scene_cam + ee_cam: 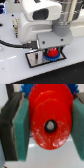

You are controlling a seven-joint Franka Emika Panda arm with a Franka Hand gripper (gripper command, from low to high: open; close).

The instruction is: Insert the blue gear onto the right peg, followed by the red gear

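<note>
From the exterior view I'm seeing the arm hanging right over the grey black-edged plate (34, 61), with the gripper (51, 51) pointing down at its right-hand end. The red gear (51, 52) is sitting between the fingers, and just under it the blue gear (53, 57) is lying flat at the plate's right end, its toothed edge poking out around the red one. Can't really tell from here whether red is touching blue or hovering just above it. The right peg itself is hidden under the gears, so I'm not seeing it from here. A black cable (15, 45) is running in from the exterior view's left toward the wrist, across the white table (12, 70).

Switching to the wrist view, the red gear (51, 121) is filling most of the picture, face-on, with its centre hole showing something pale grey inside. The green pads (21, 126) are pressing on it from both sides, so the jaws are clamped on the red gear. A sliver of the blue gear (31, 88) is peeking out past the red rim. It's all pretty blurry this close.
</note>
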